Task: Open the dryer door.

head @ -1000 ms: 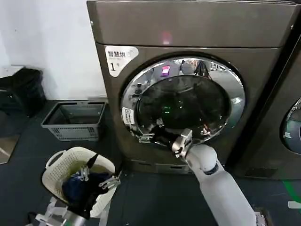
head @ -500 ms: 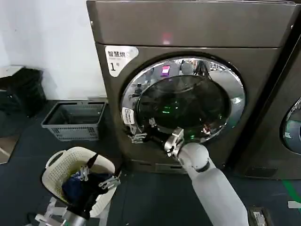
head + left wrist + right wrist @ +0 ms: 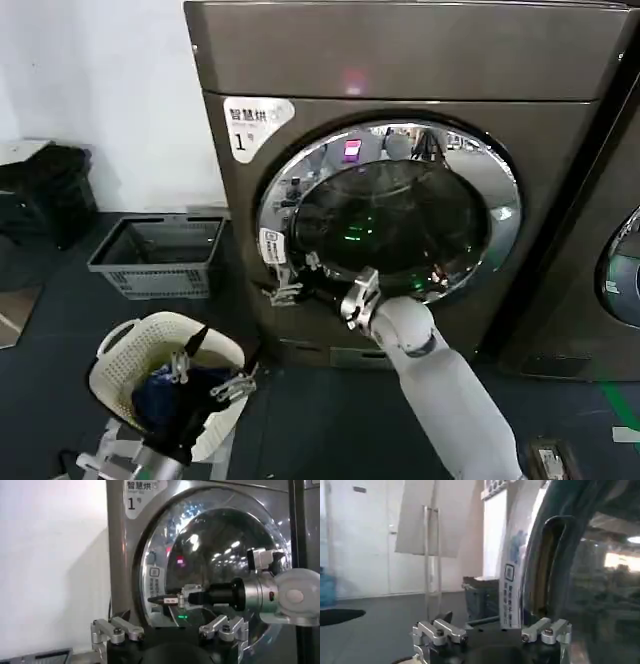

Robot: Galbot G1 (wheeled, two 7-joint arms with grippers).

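A: Where is the dryer door (image 3: 400, 215) found, and has it been opened?

B: It is seen shut in the front of the bronze dryer (image 3: 400, 60), which is stood on the dark floor (image 3: 320, 420) with the "1" sticker (image 3: 252, 122) at its upper left corner. No gap is seen between the chrome rim and the cabinet, so the task is judged not yet done.

A: What has been changed over the last second?

B: The right tool (image 3: 283, 285) has been carried a short way across the lower part of the door, from below the left part of the glass to the lower left of the rim, just beside the small white label (image 3: 271, 246). Its fingers are held open. In the right wrist view a recessed slot (image 3: 554, 565) in the door edge is seen close ahead of the open fingers (image 3: 436, 631).

A: What is meant by that for the task?

B: The handle side appears to have been reached; a grip in the recess and a pull outward are judged to be needed next.

A: And the surroundings?

B: The left tool (image 3: 212, 378) is held open and idle, low over the cream laundry basket (image 3: 130, 350) near the floor's front left. A grey crate (image 3: 160, 265) is set by the wall.
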